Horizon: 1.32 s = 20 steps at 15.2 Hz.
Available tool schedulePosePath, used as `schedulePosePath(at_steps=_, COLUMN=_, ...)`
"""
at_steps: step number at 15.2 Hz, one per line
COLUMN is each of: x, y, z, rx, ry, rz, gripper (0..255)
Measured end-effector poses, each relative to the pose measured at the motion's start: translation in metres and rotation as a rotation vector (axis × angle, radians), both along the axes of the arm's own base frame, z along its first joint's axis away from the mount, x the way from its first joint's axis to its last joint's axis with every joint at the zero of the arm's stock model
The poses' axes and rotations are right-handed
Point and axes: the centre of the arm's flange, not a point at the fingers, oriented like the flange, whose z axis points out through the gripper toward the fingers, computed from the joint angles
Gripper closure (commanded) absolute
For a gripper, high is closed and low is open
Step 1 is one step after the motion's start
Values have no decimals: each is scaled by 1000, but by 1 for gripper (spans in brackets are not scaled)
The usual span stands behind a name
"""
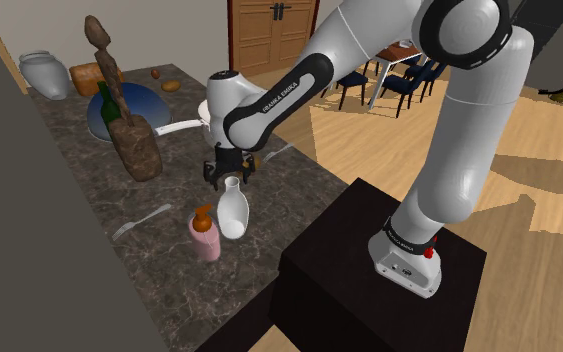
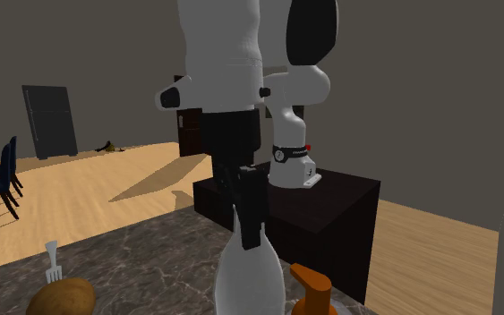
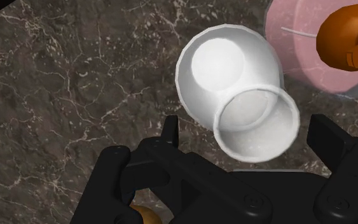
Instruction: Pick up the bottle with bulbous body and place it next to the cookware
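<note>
Item: white bulbous bottle point(image 1: 232, 212), upright on the dark marbled counter point(image 1: 79, 190), near the edge that faces the stand. Just beside it: pink dispenser point(image 1: 207, 238) with an orange pump. Gripper point(image 1: 231, 172): directly above the bottle, pointing down; in the wrist view its fingers point(image 3: 170, 130) are spread to either side of the bottle's open neck without touching it. Cookware: white long-handled pan point(image 1: 177, 127), farther along the counter, partly behind the arm, well apart from the bottle. Fork point(image 1: 141, 222): flat on the counter near the dispenser.
</note>
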Motion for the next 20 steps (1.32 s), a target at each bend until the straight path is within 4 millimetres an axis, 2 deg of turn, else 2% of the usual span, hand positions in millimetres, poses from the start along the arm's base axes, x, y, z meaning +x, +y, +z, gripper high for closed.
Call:
schedulePosePath(at_steps=4, x=0, y=0, z=-1, rx=0, ry=0, rz=0, gripper=0)
schedulePosePath(at_steps=5, x=0, y=0, z=-1, rx=0, ry=0, rz=0, gripper=255)
schedulePosePath(at_steps=15, x=0, y=0, z=0, rx=0, ry=-1, rz=0, gripper=255)
schedulePosePath(at_steps=20, x=0, y=1, z=20, rx=0, ry=0, rz=0, gripper=255)
